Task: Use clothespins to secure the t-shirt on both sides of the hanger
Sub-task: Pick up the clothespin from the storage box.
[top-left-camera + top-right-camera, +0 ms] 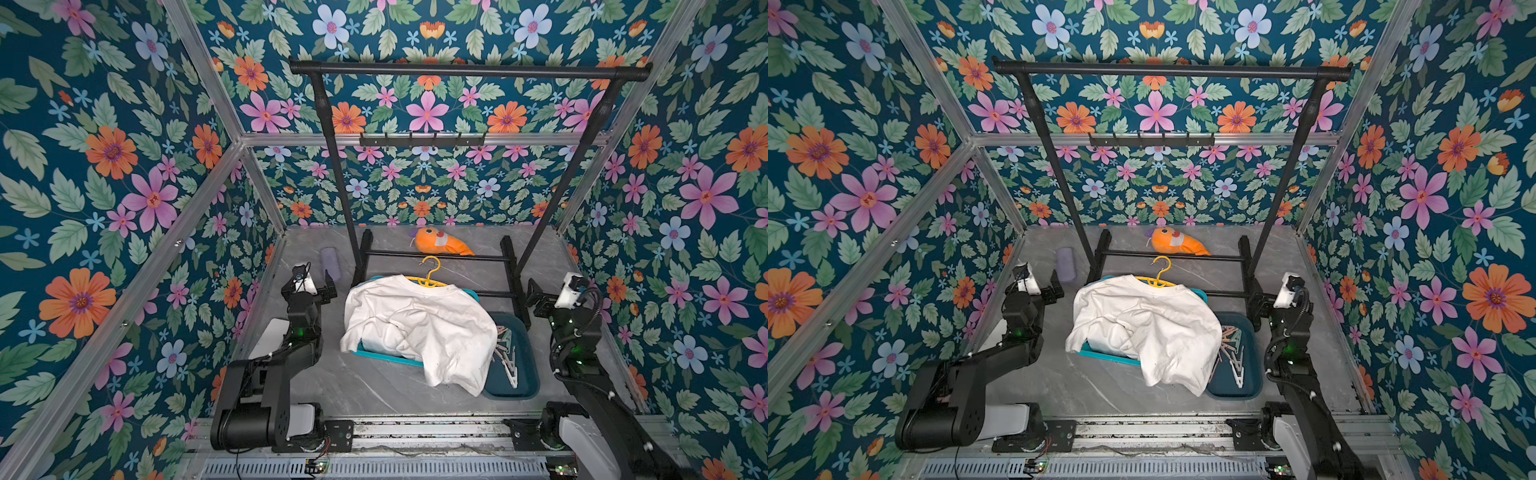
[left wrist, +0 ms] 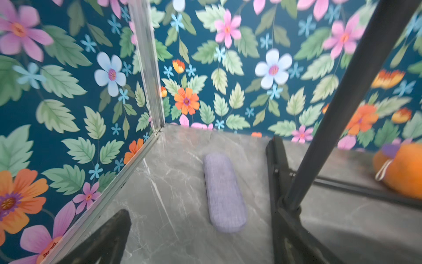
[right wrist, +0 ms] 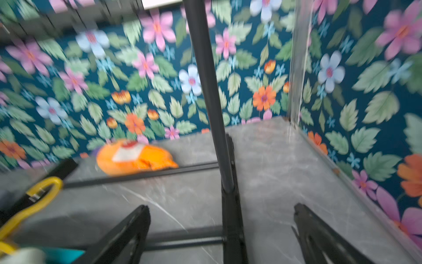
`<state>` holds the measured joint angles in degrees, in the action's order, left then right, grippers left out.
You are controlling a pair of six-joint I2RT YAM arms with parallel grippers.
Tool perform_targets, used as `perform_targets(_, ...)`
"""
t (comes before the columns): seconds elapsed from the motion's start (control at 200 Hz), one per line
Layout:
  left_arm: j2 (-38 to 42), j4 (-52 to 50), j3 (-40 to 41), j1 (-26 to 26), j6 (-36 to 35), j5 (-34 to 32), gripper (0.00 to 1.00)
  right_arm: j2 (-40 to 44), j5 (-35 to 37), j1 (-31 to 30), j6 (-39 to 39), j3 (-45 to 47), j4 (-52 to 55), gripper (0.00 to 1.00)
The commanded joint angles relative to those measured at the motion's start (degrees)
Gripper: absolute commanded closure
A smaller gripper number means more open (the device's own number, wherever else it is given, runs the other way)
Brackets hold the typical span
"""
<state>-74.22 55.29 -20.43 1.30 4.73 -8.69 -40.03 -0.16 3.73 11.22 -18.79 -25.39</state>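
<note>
In both top views the white t-shirt (image 1: 419,328) (image 1: 1142,328) lies crumpled on the table over a yellow hanger (image 1: 430,274) (image 1: 1160,272), whose hook sticks out at the collar. The hook (image 3: 43,192) also shows in the right wrist view. Several pale clothespins (image 1: 505,349) (image 1: 1231,349) lie in a dark teal tray (image 1: 525,376), partly under the shirt's hem. My left gripper (image 1: 324,284) is open and empty, left of the shirt. My right gripper (image 3: 220,211) (image 1: 534,293) is open and empty at the rack's right foot.
A black clothes rack (image 1: 469,70) stands behind the shirt, its feet close to both grippers. A turquoise basket (image 1: 386,357) lies under the shirt. An orange plush toy (image 1: 440,243) and a purple case (image 2: 225,194) lie at the back. Floral walls enclose the table.
</note>
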Motion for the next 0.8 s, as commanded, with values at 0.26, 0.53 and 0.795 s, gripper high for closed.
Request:
perform_targets(0.26,17.4,-26.4,-2.3,-0.3,28.6,8.5,0.0,-1.5,-13.1,2.4,20.8,-26.1,67.3,0.2)
perform_targets(0.53,20.7,-45.0,-8.4,0.1,25.1,19.6,0.1,-8.8,-11.2,-9.7,29.0,-24.3,71.6,0.72)
perform_targets(0.795,24.1,-49.1,-8.9,0.5,24.6,19.4,0.11,-16.2,-3.5,-17.2,41.0,-17.2,58.0,0.71)
